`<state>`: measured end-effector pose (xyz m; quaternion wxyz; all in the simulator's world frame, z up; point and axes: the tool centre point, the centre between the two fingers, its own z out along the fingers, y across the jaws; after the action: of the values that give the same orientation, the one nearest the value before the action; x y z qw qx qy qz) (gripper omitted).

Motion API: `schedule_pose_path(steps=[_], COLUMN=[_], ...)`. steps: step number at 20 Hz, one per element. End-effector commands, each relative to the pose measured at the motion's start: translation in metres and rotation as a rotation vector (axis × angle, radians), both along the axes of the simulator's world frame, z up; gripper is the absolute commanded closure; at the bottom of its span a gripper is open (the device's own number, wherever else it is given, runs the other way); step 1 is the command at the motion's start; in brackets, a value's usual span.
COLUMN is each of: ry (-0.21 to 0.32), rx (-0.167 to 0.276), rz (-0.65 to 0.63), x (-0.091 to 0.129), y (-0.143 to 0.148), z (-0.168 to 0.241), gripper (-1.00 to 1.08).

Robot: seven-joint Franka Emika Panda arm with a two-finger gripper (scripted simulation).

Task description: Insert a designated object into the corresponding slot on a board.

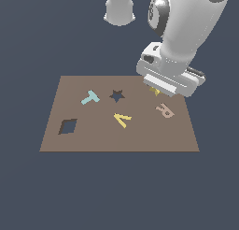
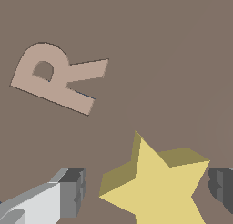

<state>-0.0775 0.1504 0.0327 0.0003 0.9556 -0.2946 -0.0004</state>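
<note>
The yellow star block (image 2: pixel 159 186) lies flat on the brown board (image 1: pixel 98 138) near its far edge, on the exterior view's right. My gripper (image 2: pixel 148 191) is low over the star and open, one finger on each side, with a small gap at one finger. In the exterior view the gripper (image 1: pixel 156 89) and hand hide nearly all of the star (image 1: pixel 155 91); only a yellow sliver shows. The dark star-shaped slot (image 1: pixel 116 95) is in the board's far middle, toward the exterior view's left of the gripper, with nothing in it.
A pinkish R piece (image 1: pixel 164 111) (image 2: pixel 57 75) lies just in front of the gripper. A yellow V piece (image 1: pixel 122 119) sits mid-board, a light blue T piece (image 1: pixel 90 97) beside the slot, and a dark diamond cutout (image 1: pixel 68 126) at the near left.
</note>
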Motion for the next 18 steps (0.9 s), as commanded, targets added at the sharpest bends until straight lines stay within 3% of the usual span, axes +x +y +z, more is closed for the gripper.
schedule_pose_path(steps=[1, 2, 18], ry=[-0.001, -0.001, -0.001], rx=[0.0, 0.0, 0.0], rz=[0.0, 0.0, 0.0], x=[0.0002, 0.0002, 0.0004], y=[0.0001, 0.0001, -0.0002], z=[-0.0028, -0.0028, 0.0008], gripper=[-0.92, 1.08, 1.08])
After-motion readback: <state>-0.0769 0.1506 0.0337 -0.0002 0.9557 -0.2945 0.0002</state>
